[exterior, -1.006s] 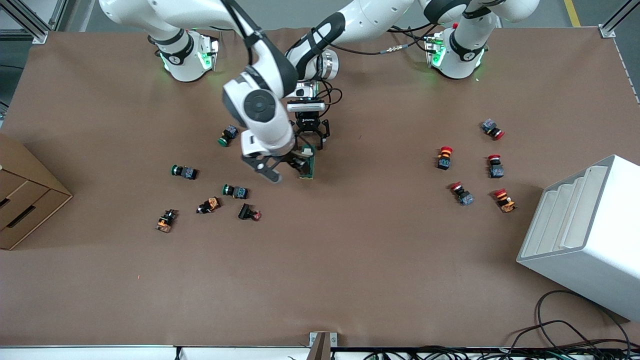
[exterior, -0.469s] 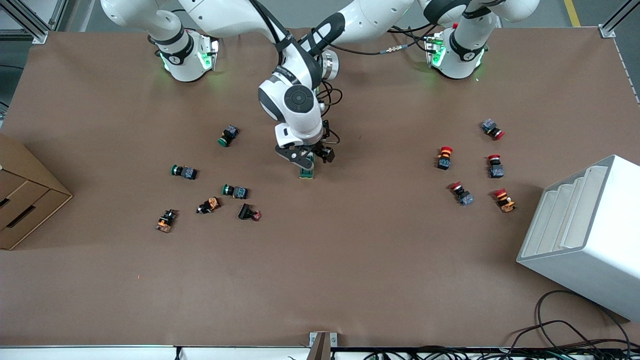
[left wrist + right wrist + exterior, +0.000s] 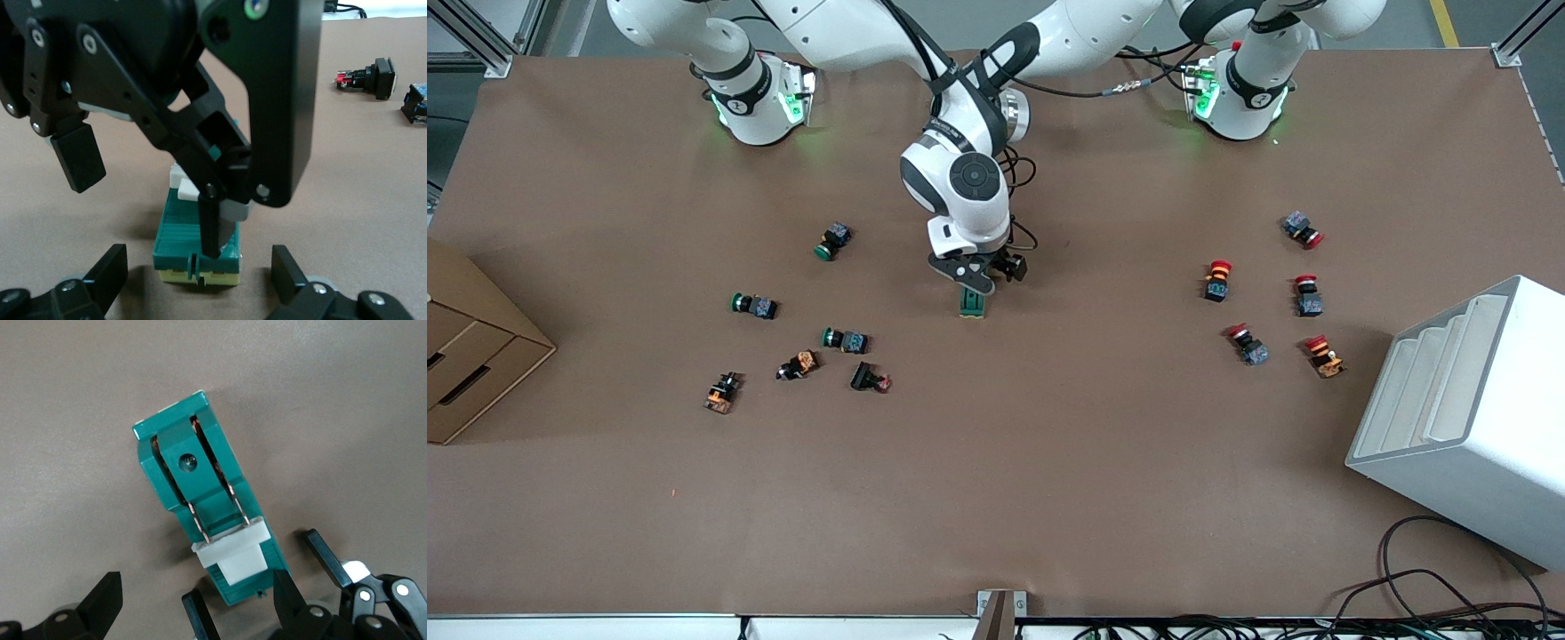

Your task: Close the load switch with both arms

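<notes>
Load switch point(image 3: 972, 303) lies mid-table. Right gripper point(image 3: 971, 276) and left gripper point(image 3: 200, 277) both over it, fingers spread, gripping nothing (approach step) — next: pinch body, press the white toggle point(image 3: 235, 555) shut.

Both arms point(image 3: 960, 187) are glossy white with black joint bands. Their bases point(image 3: 760, 102) glow green. Black cables point(image 3: 1018, 173) loop near one wrist, and the black pincer links point(image 3: 167, 100) carry silver screws.
</notes>
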